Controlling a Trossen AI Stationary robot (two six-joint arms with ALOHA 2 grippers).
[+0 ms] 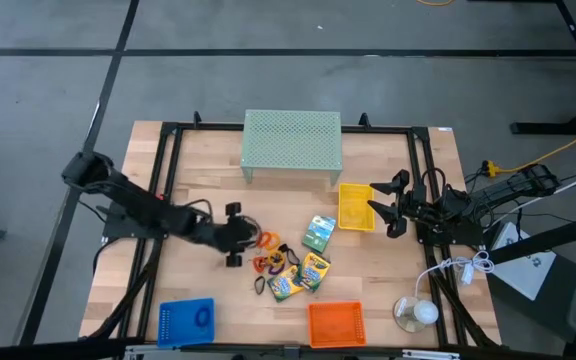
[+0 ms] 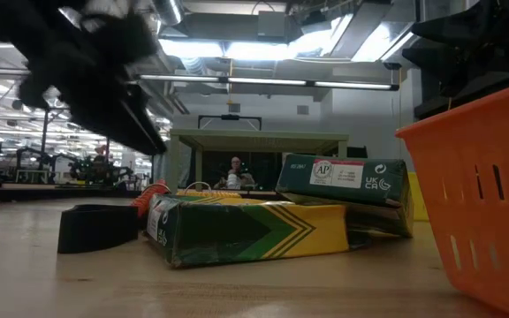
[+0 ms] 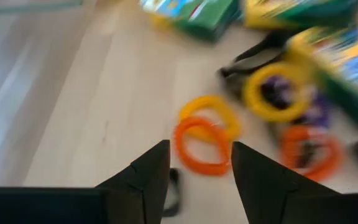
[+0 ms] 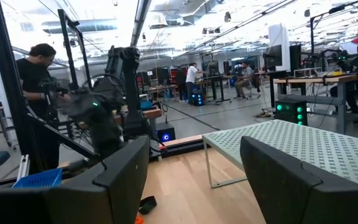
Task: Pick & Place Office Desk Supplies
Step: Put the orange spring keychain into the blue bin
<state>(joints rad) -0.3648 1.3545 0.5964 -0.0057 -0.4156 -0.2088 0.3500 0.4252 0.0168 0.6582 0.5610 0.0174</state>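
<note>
Near the table's middle in the high view lie orange and yellow rings [image 1: 268,240], small black clips [image 1: 259,285] and green-and-yellow crayon boxes [image 1: 314,270]. My left gripper [image 1: 238,236] is open, just left of the rings. In the left wrist view its fingers [image 3: 194,177] stand on either side of an orange ring [image 3: 201,149], with a yellow ring [image 3: 211,112] just beyond and more rings [image 3: 275,90] by a black clip [image 3: 247,59]. My right gripper [image 1: 380,205] is open and raised at the table's right, beside the yellow basket [image 1: 356,206].
A pale green mesh riser [image 1: 291,145] stands at the far edge. A blue basket [image 1: 186,320] and an orange basket [image 1: 335,322] sit at the near edge, and a white roll [image 1: 415,312] lies near the right corner. A black frame borders the table. People stand in the room beyond.
</note>
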